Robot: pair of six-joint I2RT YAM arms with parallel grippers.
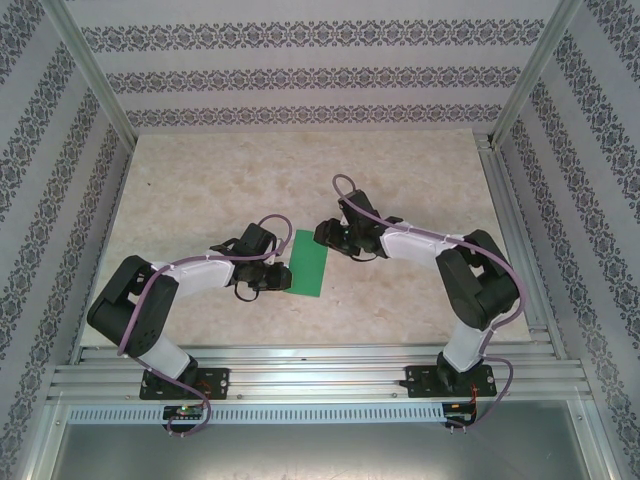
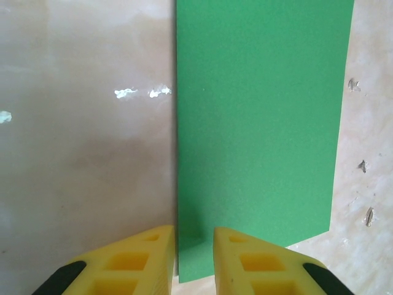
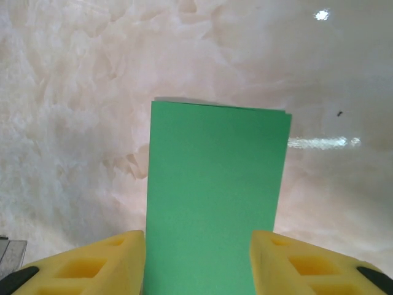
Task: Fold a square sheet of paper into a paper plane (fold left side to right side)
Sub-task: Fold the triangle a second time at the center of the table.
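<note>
- The green paper point(image 1: 308, 263) lies flat on the table point(image 1: 200, 190).
- The left gripper point(image 2: 194, 230), at its 8 o'clock, is slightly parted beside the edge.
- The right gripper point(image 3: 199, 236), at 2 o'clock, is spread wide.

1. The beige marbled tabletop point(image 1: 200, 190) is bare across its far part, so there is open passage there.
2. A flat, bright green paper sheet point(image 1: 308, 263) lies at the centre and rises no higher than the surface.
3. The left gripper point(image 1: 283, 279) blocks the sheet's near left corner. Its yellow fingers point(image 2: 144, 261) stand narrowly parted over that edge.
4. The right gripper point(image 1: 326, 238) blocks the far right corner. Its yellow fingers point(image 3: 110, 264) are spread about the sheet's width.
5. The sheet's far left and near right corners are unobstructed.
6. Patterned walls point(image 1: 300, 75) and aluminium posts point(image 1: 95, 70) close off three sides.
7. Aluminium rails point(image 1: 320, 375) carrying the arm bases bar the near edge.
</note>
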